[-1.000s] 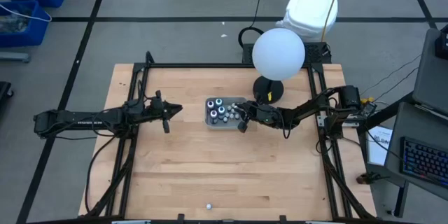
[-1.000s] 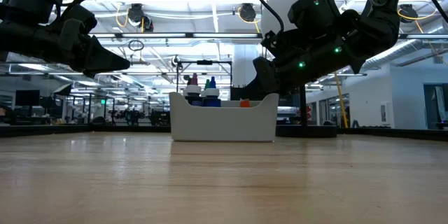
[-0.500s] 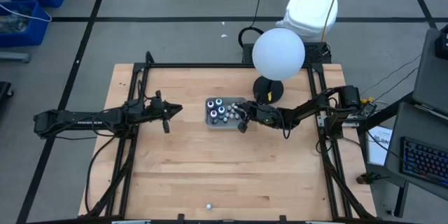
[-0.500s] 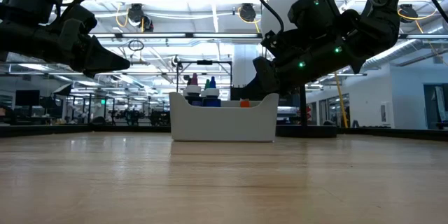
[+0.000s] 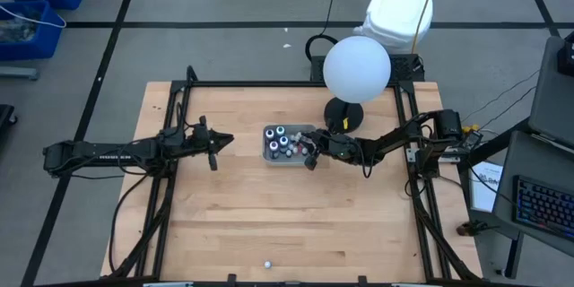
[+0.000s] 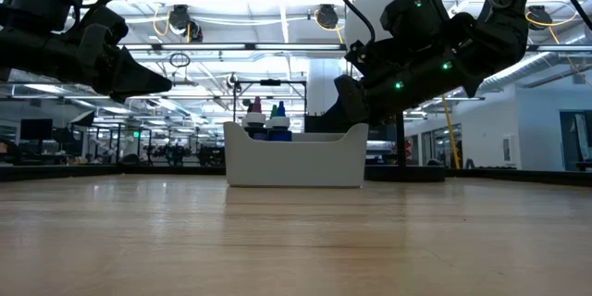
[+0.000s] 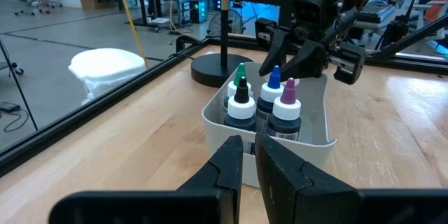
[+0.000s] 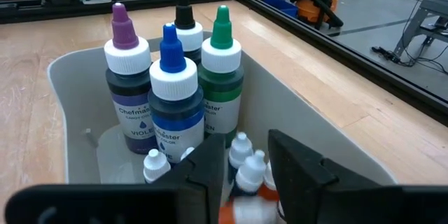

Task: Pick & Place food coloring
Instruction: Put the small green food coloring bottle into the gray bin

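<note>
Right gripper [image 5: 311, 152]: positioned over the right end of the grey tray [image 5: 271, 157], pointing across it at a shallow downward slant; fingers [image 8: 297, 171] slightly apart, straddling a small orange-bodied, white-capped bottle [image 8: 246, 182] that stands directly below between them, upright, long axis vertical; whether the pads touch it cannot be told. Food coloring [image 8: 171, 91]: all inside the tray; four taller upright bottles (violet, blue, black and green tips) cluster at the tray's far end from this gripper, several smaller white-capped ones sit near the fingers. Judged: this arm is far the nearer, and any move here is a straight vertical one, with neighbouring caps and the tray wall close on both sides as the likely snags. White globe on a black stand [image 5: 356, 69]: just behind the right arm, clear of the tray. Left gripper [image 5: 212, 143]: hovering above the desk [image 5: 269, 224], well left of the tray, fingers nearly together, holding nothing. Small white item [image 5: 266, 265]: alone at the desk's near edge.
</note>
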You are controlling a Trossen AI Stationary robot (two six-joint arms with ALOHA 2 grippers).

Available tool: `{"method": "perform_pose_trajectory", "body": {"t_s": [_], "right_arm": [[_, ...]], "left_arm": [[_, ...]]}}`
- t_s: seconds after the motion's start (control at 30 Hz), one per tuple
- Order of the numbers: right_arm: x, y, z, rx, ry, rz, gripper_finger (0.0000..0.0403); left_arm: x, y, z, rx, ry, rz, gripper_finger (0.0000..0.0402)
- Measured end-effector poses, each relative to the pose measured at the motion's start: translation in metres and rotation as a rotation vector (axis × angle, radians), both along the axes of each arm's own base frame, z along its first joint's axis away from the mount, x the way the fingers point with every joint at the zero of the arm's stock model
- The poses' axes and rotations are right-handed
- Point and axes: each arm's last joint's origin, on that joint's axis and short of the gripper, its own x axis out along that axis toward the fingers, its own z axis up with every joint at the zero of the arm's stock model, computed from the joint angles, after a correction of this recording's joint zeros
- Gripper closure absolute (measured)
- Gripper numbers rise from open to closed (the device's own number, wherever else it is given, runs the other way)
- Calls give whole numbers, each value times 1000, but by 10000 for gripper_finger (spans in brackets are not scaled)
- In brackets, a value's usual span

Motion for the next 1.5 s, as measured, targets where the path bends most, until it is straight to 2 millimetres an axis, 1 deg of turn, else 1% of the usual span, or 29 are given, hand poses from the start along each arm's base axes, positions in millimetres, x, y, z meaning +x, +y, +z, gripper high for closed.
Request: {"method": "perform_pose_trajectory", "body": {"t_s": [0.17, 0.4, 0.53, 0.6, 0.67, 0.8, 0.87, 0.97, 1.03, 1.13, 1.2, 1.33, 1.43, 1.5], "right_arm": [[0, 0, 0, -3, 2, 1, 289], [0, 0, 1, -45, 16, 19, 289], [3, 6, 7, -76, -22, 119, 293], [2, 11, 15, -90, -45, 142, 303], [0, 16, 25, -118, -52, 167, 321], [-10, 30, 50, -189, -34, 231, 382], [-18, 38, 64, -215, -56, 284, 396], [-35, 50, 78, -229, -118, 326, 392], [-51, 55, 83, -227, -151, 349, 397], [-78, 61, 84, -209, -209, 370, 401], [-95, 62, 84, -207, -240, 333, 400], [-128, 59, 94, -226, -255, 241, 402], [-145, 55, 101, -204, -244, 237, 402], [-154, 53, 103, -193, -233, 265, 402]], "left_arm": [[0, 0, 0, -2, 0, 0, 355], [0, 0, 0, -3, -1, 0, 355], [0, 0, 0, -3, 1, -1, 355], [0, 0, -1, -3, 5, 0, 355], [0, 0, -2, -6, 18, -1, 355], [-1, 0, -4, -9, 36, 1, 355], [-1, 0, -4, -11, 44, 0, 355], [-1, 0, -5, -13, 50, 0, 355], [-1, 0, -5, -23, 48, 1, 355], [-1, 0, -6, -48, 48, 1, 355], [-1, -1, -7, -62, 61, -2, 355], [-1, -1, -9, -78, 75, 1, 355], [-1, -1, -9, -87, 72, 3, 355], [-1, 0, -9, -90, 67, 4, 355]]}}
